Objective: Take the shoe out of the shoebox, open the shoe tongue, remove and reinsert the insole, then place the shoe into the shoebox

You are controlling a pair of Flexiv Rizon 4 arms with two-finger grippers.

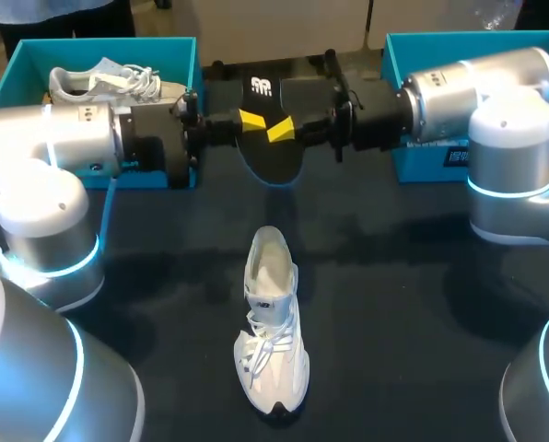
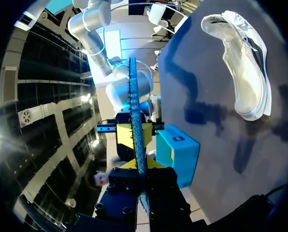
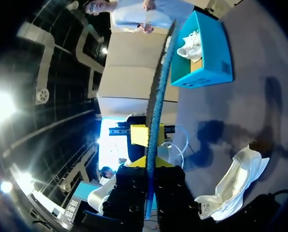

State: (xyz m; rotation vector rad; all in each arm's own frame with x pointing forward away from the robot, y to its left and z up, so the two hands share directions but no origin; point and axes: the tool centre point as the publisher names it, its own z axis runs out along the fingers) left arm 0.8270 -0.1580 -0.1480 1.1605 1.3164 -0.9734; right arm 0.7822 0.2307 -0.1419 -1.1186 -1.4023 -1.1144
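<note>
- Above the far middle of the dark table (image 1: 394,304), the black insole (image 1: 273,152) hangs in the air, held from two sides.
- My left gripper (image 1: 250,119) is clamped on one edge of the insole and my right gripper (image 1: 282,131) on the opposite edge, yellow tips nearly meeting.
- Each wrist view shows the insole edge-on, its blue underside running straight out between the fingers.
- Nearer the front, the white shoe (image 1: 273,322) sits upright on the table, toe towards the robot, laces loose, opening empty.
- Soft shadows of the arms fall on the table surface between insole and shoe.
- At the far left stands a teal shoebox (image 1: 35,64) with a second white shoe (image 1: 109,83) inside.
- Another teal box (image 1: 394,55) stands at the far right, partly behind my right arm.
</note>
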